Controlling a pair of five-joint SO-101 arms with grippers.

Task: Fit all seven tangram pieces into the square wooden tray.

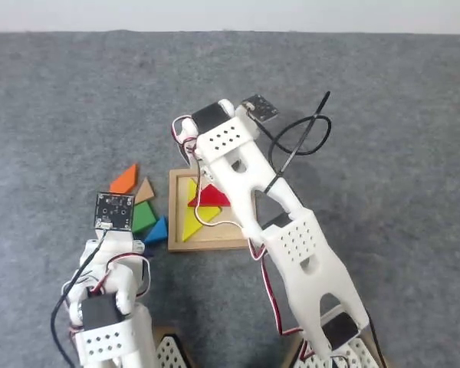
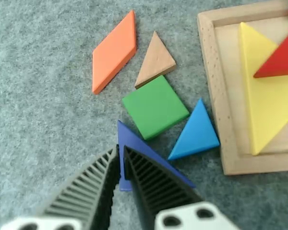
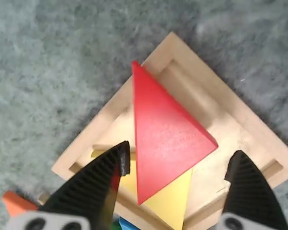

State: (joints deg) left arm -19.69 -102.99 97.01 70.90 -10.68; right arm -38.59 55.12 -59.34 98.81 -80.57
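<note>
The square wooden tray (image 1: 215, 244) holds a yellow triangle (image 3: 175, 203) with a red triangle (image 3: 165, 139) lying tilted on top, one tip over the tray rim (image 3: 156, 55). My right gripper (image 3: 181, 151) hangs open over the tray, its fingers on either side of the red triangle (image 1: 208, 197). On the carpet beside the tray (image 2: 216, 72) lie an orange parallelogram (image 2: 114, 51), a tan triangle (image 2: 155, 61), a green square (image 2: 155, 107), a light blue triangle (image 2: 196, 132) and a dark blue triangle (image 2: 134, 146). My left gripper (image 2: 121, 149) is shut just over the dark blue triangle.
Grey carpet (image 1: 368, 115) covers the whole table. The right arm (image 1: 291, 230) stretches over the tray's near right corner, with a black cable (image 1: 299, 138) looping behind it. The loose pieces (image 1: 142, 207) cluster tightly against the tray's left side.
</note>
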